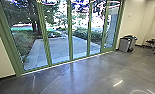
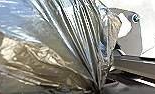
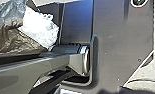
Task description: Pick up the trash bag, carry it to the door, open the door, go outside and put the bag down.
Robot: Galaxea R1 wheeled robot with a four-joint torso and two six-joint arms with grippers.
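Tall glass doors with green frames stand across the head view, with a paved yard behind the glass. In the left wrist view the translucent, shiny trash bag is drawn into tight folds that meet at my left gripper, which is shut on it. Brown contents show through the film. The right wrist view also shows the trash bag, with something white and crumpled beside it, near the robot's dark base plate. How my right gripper stands cannot be made out.
Grey bins stand against the wall right of the glass. A dark office chair is at the far right. Polished grey floor runs up to the door frames, and a pale wall closes the left side. Trees and shrubs grow outside.
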